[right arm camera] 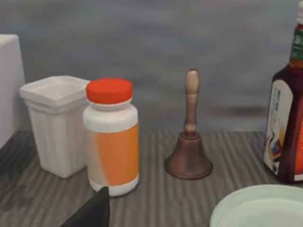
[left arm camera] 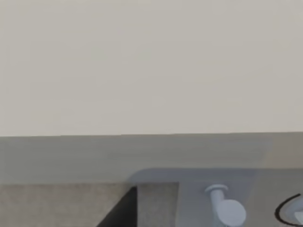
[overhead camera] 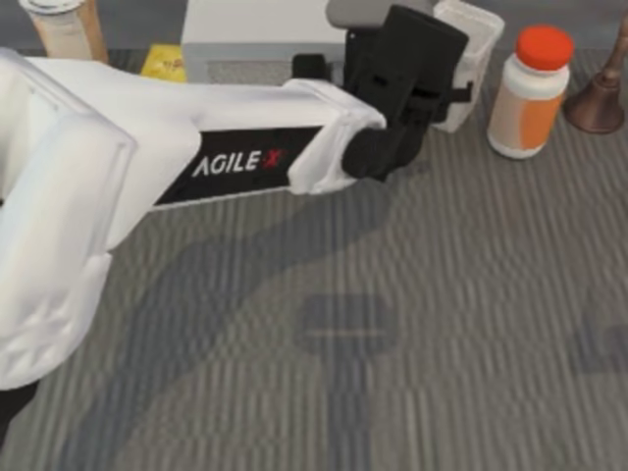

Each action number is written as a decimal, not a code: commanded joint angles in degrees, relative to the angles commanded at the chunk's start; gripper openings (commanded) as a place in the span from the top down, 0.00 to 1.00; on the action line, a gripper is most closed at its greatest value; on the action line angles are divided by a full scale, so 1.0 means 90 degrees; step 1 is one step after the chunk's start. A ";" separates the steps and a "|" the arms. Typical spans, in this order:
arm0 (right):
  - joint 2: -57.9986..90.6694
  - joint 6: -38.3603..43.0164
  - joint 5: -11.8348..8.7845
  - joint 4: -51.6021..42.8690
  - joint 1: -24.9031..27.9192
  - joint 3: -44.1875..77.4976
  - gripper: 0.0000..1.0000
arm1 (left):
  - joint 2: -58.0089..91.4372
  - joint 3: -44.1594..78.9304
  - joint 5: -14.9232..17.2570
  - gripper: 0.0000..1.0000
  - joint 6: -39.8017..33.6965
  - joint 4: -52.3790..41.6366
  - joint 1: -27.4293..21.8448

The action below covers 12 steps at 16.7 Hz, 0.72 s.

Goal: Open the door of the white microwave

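Observation:
The white microwave [overhead camera: 260,27] stands at the table's back edge, left of centre. My left arm reaches across from the left, and my left gripper [overhead camera: 397,93] hovers at the microwave's front right corner. In the left wrist view the microwave's off-white body [left arm camera: 151,66] fills the upper part. Below it lie the door's speckled mesh window [left arm camera: 52,205] and, beside it, the panel with one round knob [left arm camera: 228,211]. A dark part of my left gripper [left arm camera: 122,213] lies over the window near the door's edge. The handle is visible right of the window. My right gripper [right arm camera: 94,213] is parked off to the right.
Right of the microwave stand a white square tub [overhead camera: 473,49], an orange-capped pill bottle [overhead camera: 530,93] and a bronze bell [overhead camera: 599,98]. A sauce bottle [right arm camera: 286,127] and a pale green plate [right arm camera: 260,208] sit farther right. A yellow item [overhead camera: 165,61] and a jar [overhead camera: 64,29] stand at the back left.

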 joint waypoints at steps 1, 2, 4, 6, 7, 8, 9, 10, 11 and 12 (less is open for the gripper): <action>0.0000 0.0000 0.0000 0.0000 0.0000 0.0000 0.00 | 0.0000 0.0000 0.0000 0.53 0.0000 0.0000 0.0000; 0.0000 0.0000 0.0000 0.0000 0.0000 0.0000 0.00 | 0.0000 0.0000 0.0000 0.60 0.0000 0.0000 0.0000; 0.0000 0.0000 0.0000 0.0000 0.0000 0.0000 0.00 | 0.0000 0.0000 0.0000 0.75 0.0000 0.0000 0.0000; 0.0000 0.0000 0.0000 0.0000 0.0000 0.0000 0.00 | 0.0000 0.0000 0.0000 0.90 0.0000 0.0000 0.0000; 0.0000 0.0000 0.0000 0.0000 0.0000 0.0000 0.00 | 0.0000 0.0000 0.0000 0.98 0.0000 0.0000 0.0000; 0.0000 0.0000 0.0000 0.0000 0.0000 0.0000 0.00 | 0.0000 0.0000 0.0000 1.00 0.0000 0.0000 0.0000; 0.0000 0.0000 0.0000 0.0000 0.0000 0.0000 0.00 | 0.0000 0.0000 0.0000 1.00 0.0000 0.0000 0.0000; 0.0000 0.0000 0.0000 0.0000 0.0000 0.0000 0.00 | 0.0000 0.0000 0.0000 1.00 0.0000 0.0000 0.0000; 0.0000 0.0000 0.0000 0.0000 0.0000 0.0000 0.00 | 0.0000 0.0000 0.0000 1.00 0.0000 0.0000 0.0000; 0.0000 0.0000 0.0000 0.0000 0.0000 0.0000 0.00 | 0.0000 0.0000 0.0000 1.00 0.0000 0.0000 0.0000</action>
